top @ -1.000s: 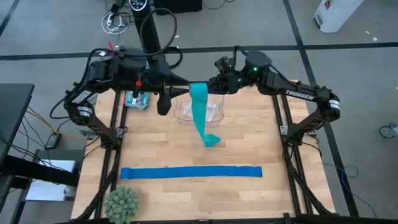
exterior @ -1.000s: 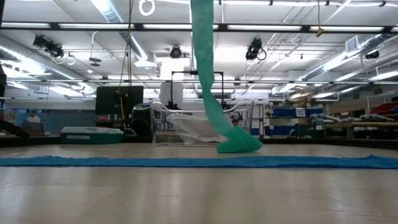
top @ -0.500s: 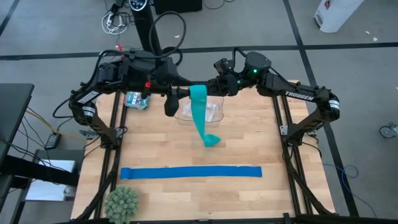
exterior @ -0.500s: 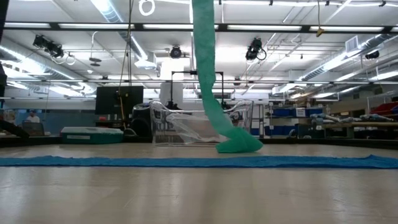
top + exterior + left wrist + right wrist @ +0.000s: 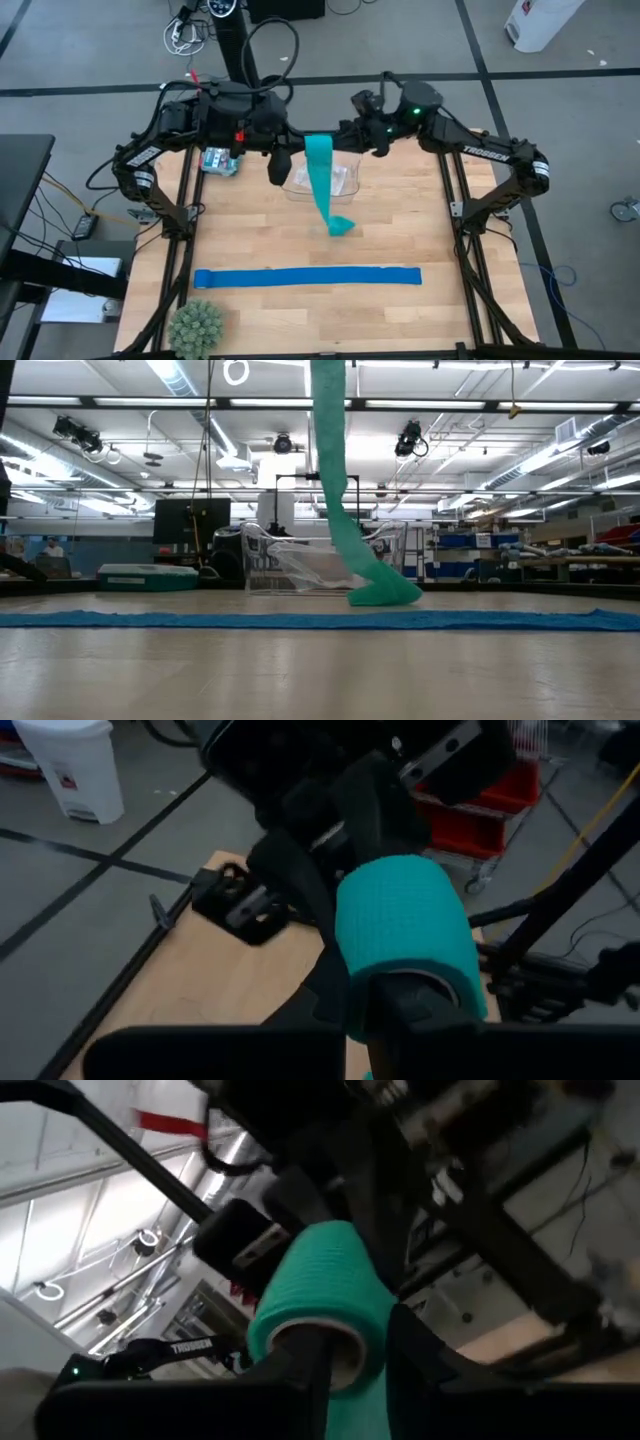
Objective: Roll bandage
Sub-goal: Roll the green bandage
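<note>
The rolling step was in hand: the bandage (image 5: 322, 170) was partly wound into a roll held high above the clear container (image 5: 342, 180), its tail hanging to the worktop (image 5: 420, 230) beside that container. The left gripper (image 5: 290, 150) had its fingers (image 5: 410, 1005) closed narrowly on the roll's end. The right gripper (image 5: 352, 138) met the opposite end; its fingers (image 5: 300, 1355) touched the roll, though whether they gripped could not be determined. The next move likely called for the right gripper to let go and move away while the left kept hold.
</note>
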Controlling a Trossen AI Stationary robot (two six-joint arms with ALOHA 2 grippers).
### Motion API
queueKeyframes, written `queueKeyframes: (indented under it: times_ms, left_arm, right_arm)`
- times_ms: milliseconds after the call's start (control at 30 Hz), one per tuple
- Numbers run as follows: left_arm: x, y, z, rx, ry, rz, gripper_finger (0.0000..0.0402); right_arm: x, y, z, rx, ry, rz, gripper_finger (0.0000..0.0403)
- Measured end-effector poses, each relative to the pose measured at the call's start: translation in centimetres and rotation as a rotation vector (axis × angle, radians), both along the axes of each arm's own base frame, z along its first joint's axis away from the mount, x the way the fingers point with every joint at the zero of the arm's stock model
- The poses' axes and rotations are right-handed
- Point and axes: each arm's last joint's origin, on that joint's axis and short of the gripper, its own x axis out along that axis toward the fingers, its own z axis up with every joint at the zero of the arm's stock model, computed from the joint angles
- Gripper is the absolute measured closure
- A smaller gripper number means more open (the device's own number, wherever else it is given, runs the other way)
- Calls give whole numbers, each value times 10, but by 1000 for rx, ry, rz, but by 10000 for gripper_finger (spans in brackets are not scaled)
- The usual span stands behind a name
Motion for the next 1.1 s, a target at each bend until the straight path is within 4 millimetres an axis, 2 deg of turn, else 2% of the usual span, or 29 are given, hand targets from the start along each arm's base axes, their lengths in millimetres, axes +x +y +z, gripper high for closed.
queueKeyframes:
  times_ms: [233,433,667,867,1100]
  left_arm:
    - [-10,10,17,-80,-148,35,384]
    - [-4,26,22,-228,-239,-30,384]
    - [21,38,16,-388,-278,-129,384]
    - [29,41,14,-421,-294,-122,378]
    - [29,44,18,-413,-337,-107,381]
  right_arm:
    - [-40,5,30,-137,-132,-132,323]
    - [-57,28,39,-259,-166,-250,328]
    - [-56,46,33,-319,-79,-328,328]
    - [-70,62,51,-453,36,-353,328]
    - [-89,66,73,-565,91,-393,328]
